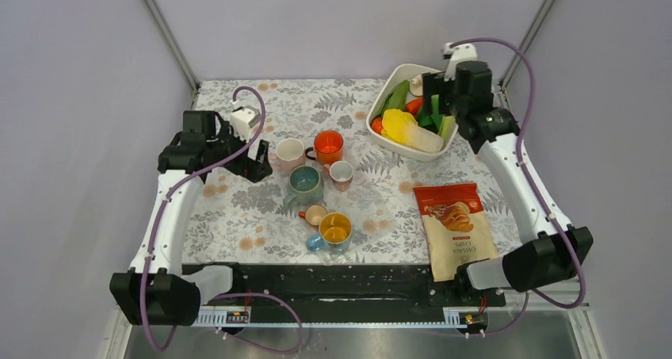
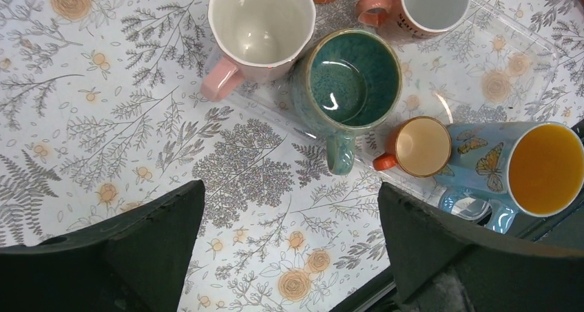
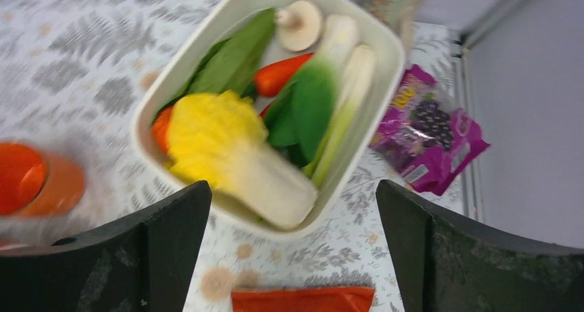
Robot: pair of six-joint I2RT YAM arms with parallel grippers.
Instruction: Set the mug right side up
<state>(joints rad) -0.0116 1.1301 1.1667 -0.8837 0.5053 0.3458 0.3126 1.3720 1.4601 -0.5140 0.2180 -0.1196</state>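
Several mugs stand close together mid-table, all with their openings showing upward: a white mug with a pink handle (image 1: pixel 289 153) (image 2: pixel 260 26), an orange mug (image 1: pixel 328 145), a small pink mug (image 1: pixel 341 173) (image 2: pixel 430 5), a teal mug (image 1: pixel 304 183) (image 2: pixel 352 78), a small orange-handled cup (image 1: pixel 315 214) (image 2: pixel 421 147) and a blue butterfly mug with a yellow inside (image 1: pixel 334 231) (image 2: pixel 537 167). My left gripper (image 1: pixel 255 169) (image 2: pixel 289 257) is open and empty, just left of the white mug. My right gripper (image 1: pixel 436 105) (image 3: pixel 293 257) is open and empty over the vegetable bowl.
A white bowl (image 1: pixel 388 141) (image 3: pixel 386 57) of vegetables sits at the back right. A red chips bag (image 1: pixel 453 228) (image 3: pixel 303 299) lies at the front right. A purple packet (image 3: pixel 427 133) lies beside the bowl. A clear tray (image 2: pixel 482 23) lies under some of the mugs.
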